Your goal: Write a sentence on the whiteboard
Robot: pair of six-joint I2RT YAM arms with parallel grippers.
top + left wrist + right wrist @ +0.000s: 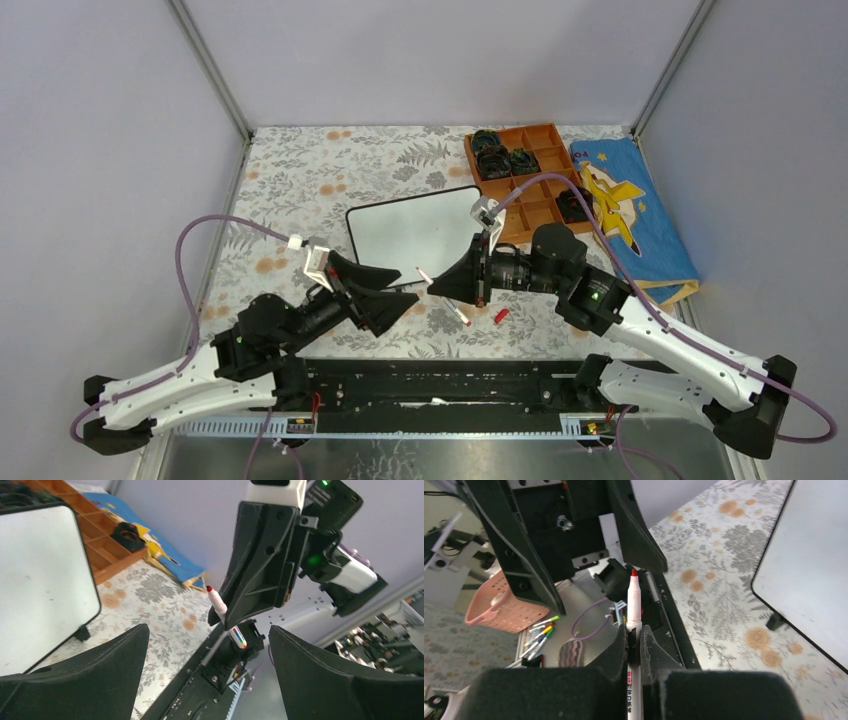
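The whiteboard [410,232] lies flat on the flowered cloth, its face plain white. No sentence shows on it, also in the left wrist view [40,580] and the right wrist view [809,575]. My right gripper [437,287] hovers just off the board's near edge, shut on a white marker [634,600]. The marker's bare red tip points toward the left arm. My left gripper [410,295] faces it, open wide, fingers [100,665] either side of empty space. The marker [218,605] sits beyond them, held by my right gripper.
A red cap [502,315] lies on the cloth near the right gripper. A brown compartment tray [545,160] with black items stands at the back right, beside a blue cloth [630,215]. A pink basket [499,610] and loose pens lie below the table's near edge.
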